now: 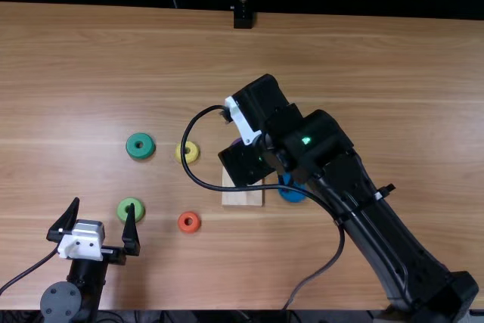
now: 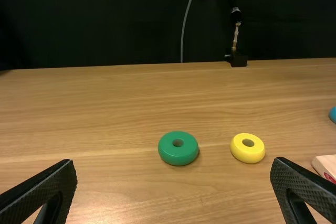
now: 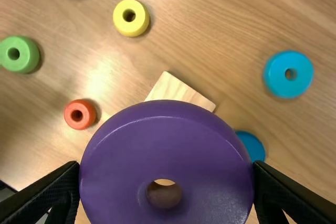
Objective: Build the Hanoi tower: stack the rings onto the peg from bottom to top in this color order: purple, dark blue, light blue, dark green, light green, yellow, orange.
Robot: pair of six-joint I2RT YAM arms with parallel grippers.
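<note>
On the light brown table (image 1: 393,66), the right gripper (image 1: 246,164) is clamped on the purple ring (image 3: 163,156), holding it up by the pale wooden base (image 1: 242,199), while the left gripper (image 1: 103,203) has its fingers wide apart beside the light green ring (image 3: 29,55). A darker blue ring (image 3: 254,148) lies near the base, a lighter one (image 3: 289,87) apart from it. Then come the dark green ring (image 2: 178,156), the yellow ring (image 2: 248,155) just beside it, and the small orange ring (image 1: 189,230), between light green and base.
</note>
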